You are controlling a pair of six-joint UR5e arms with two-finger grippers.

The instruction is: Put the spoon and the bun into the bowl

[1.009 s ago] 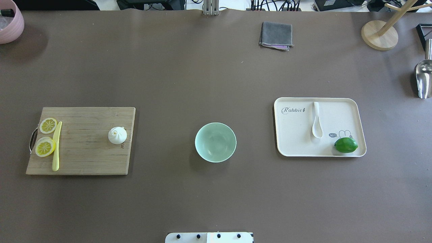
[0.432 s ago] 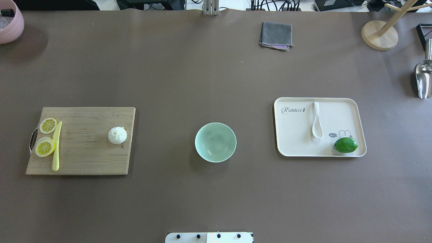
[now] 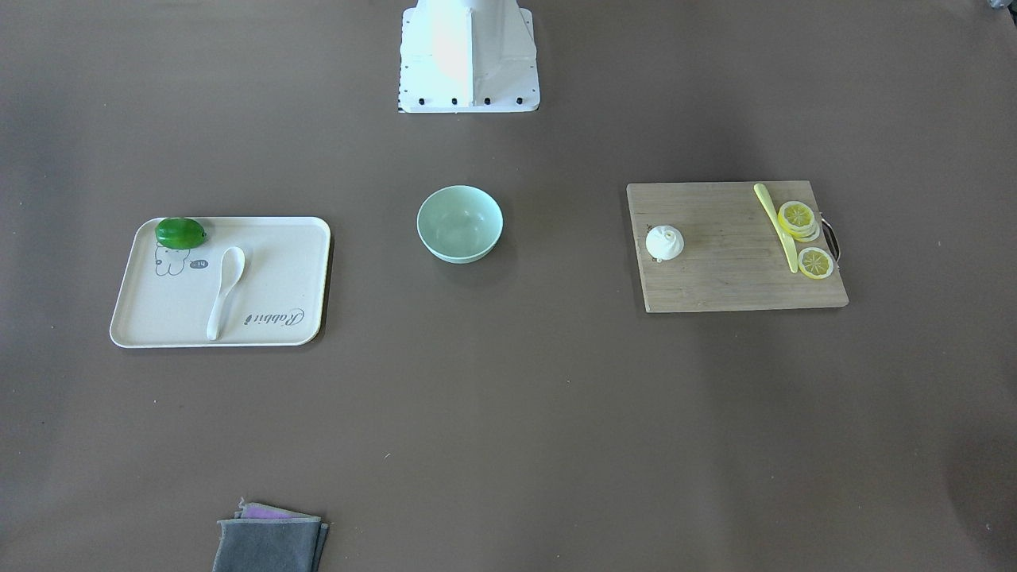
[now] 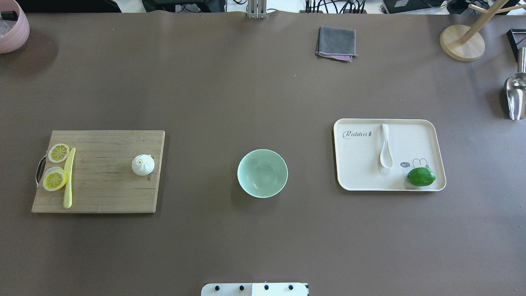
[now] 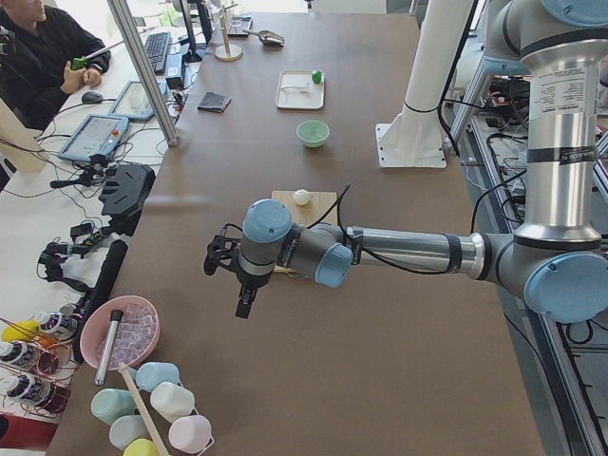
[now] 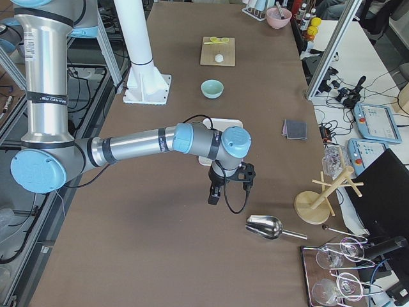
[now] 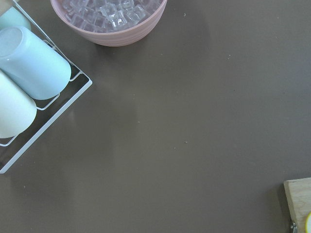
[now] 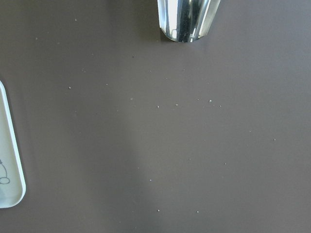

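The white spoon (image 4: 385,148) lies on a cream tray (image 4: 357,164) to the right, scoop toward me. The white pleated bun (image 4: 143,165) sits on a wooden cutting board (image 4: 102,185) to the left. The mint-green bowl (image 4: 238,172) stands empty between them. In the front view the spoon (image 3: 225,290), bun (image 3: 664,241) and bowl (image 3: 459,224) all show. My left gripper (image 5: 233,285) shows only in the left side view, above the table beyond the board. My right gripper (image 6: 220,192) shows in the right side view, between tray and scoop. I cannot tell whether either is open or shut.
A lime (image 4: 421,176) is on the tray. Lemon slices (image 4: 55,179) and a yellow knife (image 4: 68,179) are on the board. A grey cloth (image 4: 336,42), wooden stand (image 4: 462,42), metal scoop (image 4: 515,94) and pink ice bowl (image 7: 109,19) with a cup rack (image 7: 29,73) stand at the edges.
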